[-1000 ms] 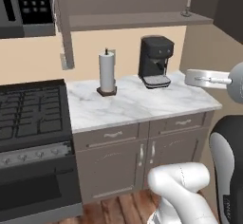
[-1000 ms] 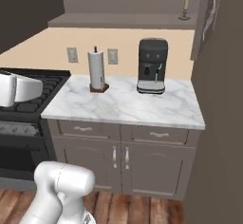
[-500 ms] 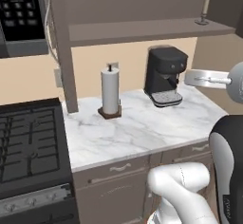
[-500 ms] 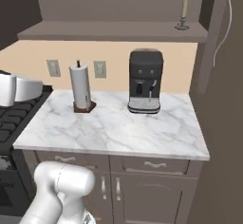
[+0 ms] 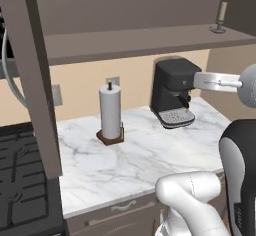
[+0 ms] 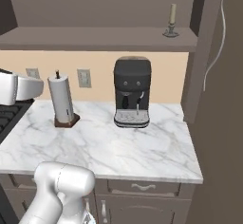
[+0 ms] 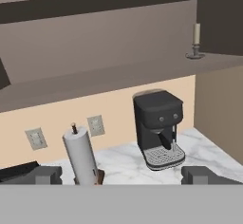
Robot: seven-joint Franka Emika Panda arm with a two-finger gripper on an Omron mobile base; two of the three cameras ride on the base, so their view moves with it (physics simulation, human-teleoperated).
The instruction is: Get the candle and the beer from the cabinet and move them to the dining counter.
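The short pale olive-beige stick candle (image 6: 172, 21) stands near the right edge of the open grey-brown wall cabinet (image 6: 99, 39) shelf, bare shelf leftward; tool (image 7: 124, 174) fingers spread apart, empty.

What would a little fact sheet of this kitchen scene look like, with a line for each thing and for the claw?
candle: upright on the open cabinet shelf, near its right end
beer: not seen on the visible shelf
coffee machine: black, on the marble worktop, below the candle and a bit left
paper-towel roll: upright on a brown base, left of the coffee machine
stove: left of the worktop
claw: open, holding nothing, pointed toward the shelf and worktop
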